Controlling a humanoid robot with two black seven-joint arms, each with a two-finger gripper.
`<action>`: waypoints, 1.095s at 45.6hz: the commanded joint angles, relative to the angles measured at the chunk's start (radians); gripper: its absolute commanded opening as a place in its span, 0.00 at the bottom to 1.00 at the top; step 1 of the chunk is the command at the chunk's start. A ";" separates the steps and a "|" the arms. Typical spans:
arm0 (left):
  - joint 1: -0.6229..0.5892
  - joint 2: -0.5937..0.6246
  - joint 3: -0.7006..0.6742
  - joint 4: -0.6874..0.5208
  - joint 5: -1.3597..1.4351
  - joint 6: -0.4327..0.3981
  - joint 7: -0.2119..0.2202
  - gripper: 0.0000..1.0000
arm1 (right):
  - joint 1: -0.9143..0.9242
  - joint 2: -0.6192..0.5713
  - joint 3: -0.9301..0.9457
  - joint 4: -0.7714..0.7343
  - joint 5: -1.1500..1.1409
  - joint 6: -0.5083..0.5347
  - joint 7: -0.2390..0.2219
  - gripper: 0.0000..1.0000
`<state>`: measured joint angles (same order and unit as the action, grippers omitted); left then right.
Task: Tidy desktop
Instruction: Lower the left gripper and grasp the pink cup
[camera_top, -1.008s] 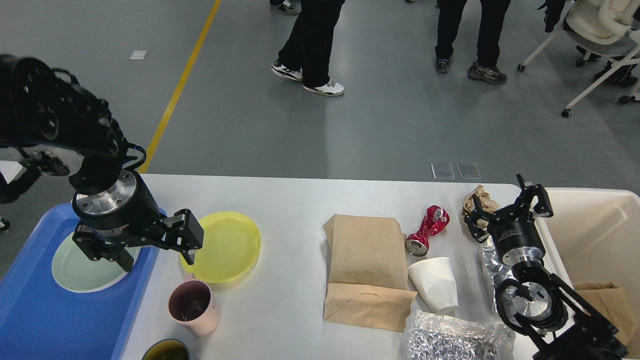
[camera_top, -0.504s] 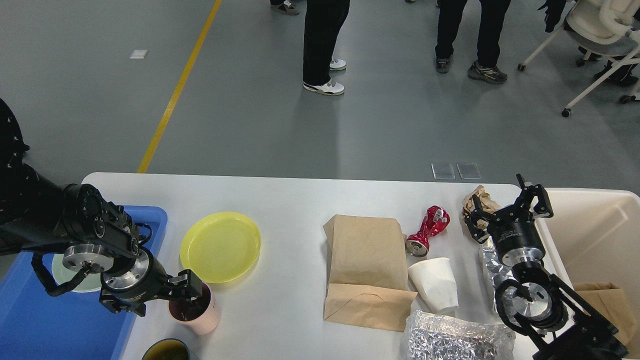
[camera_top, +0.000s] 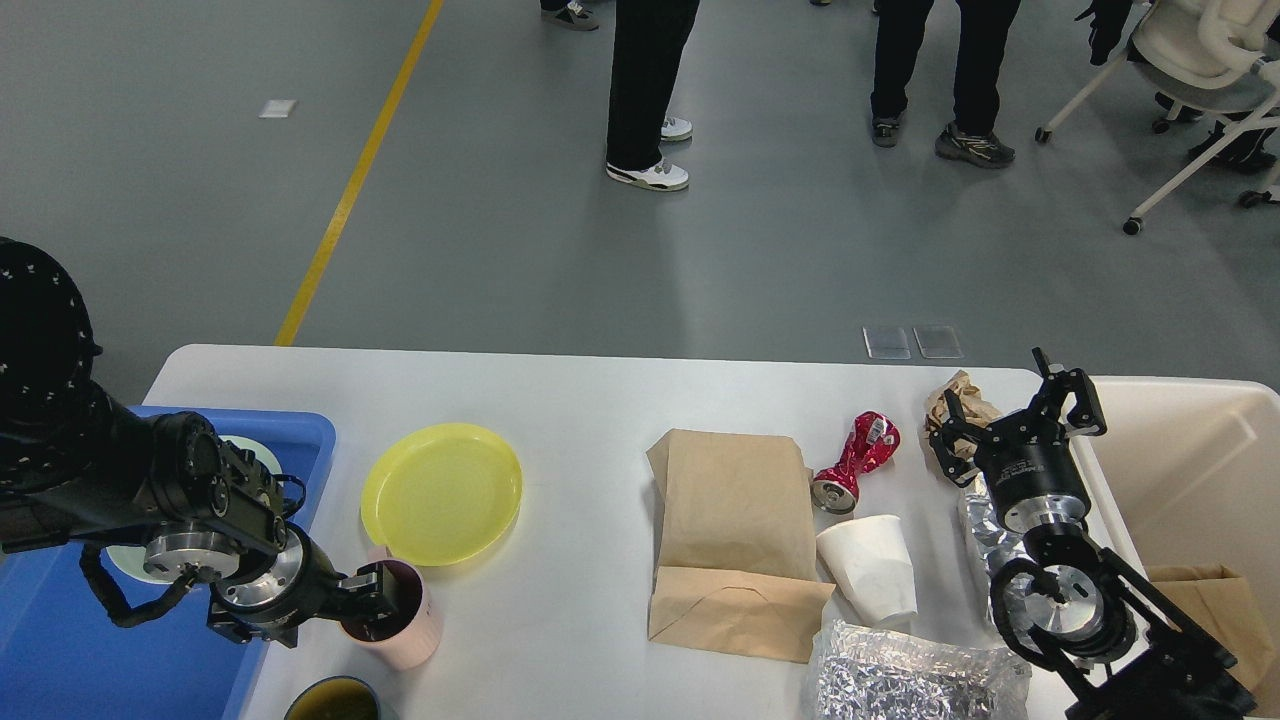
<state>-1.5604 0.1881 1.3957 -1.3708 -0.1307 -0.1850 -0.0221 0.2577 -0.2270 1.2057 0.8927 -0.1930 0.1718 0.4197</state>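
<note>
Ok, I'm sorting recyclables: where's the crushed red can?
In the head view, the crushed red can lies right of centre on the desktop, between the brown paper bag and the right claw.

A brown paper bag (camera_top: 735, 540) lies flat. Right of it are a crushed red can (camera_top: 856, 460) and a white paper cup (camera_top: 870, 568); well left, a yellow plate (camera_top: 441, 493) and pink mug (camera_top: 410, 620).

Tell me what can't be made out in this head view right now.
- Left gripper: at the pink mug's rim; whether it grips is unclear, fingers dark and overlapping.
- Dark cup: cut off by the bottom edge.
- Pale green plate in the blue tray: mostly hidden by the left arm.
</note>
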 joint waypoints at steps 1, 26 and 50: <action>0.042 -0.009 -0.015 0.051 -0.003 -0.001 0.001 0.65 | 0.000 0.000 0.000 0.000 0.000 0.000 -0.001 1.00; 0.068 0.001 -0.046 0.082 0.000 -0.007 -0.001 0.01 | 0.000 0.000 0.000 0.000 0.000 0.000 -0.001 1.00; -0.111 0.040 -0.006 -0.048 0.003 -0.076 -0.001 0.00 | 0.000 0.000 0.000 0.000 0.000 0.000 0.001 1.00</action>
<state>-1.5698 0.2174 1.3679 -1.3534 -0.1274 -0.2153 -0.0228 0.2577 -0.2270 1.2057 0.8929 -0.1930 0.1719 0.4202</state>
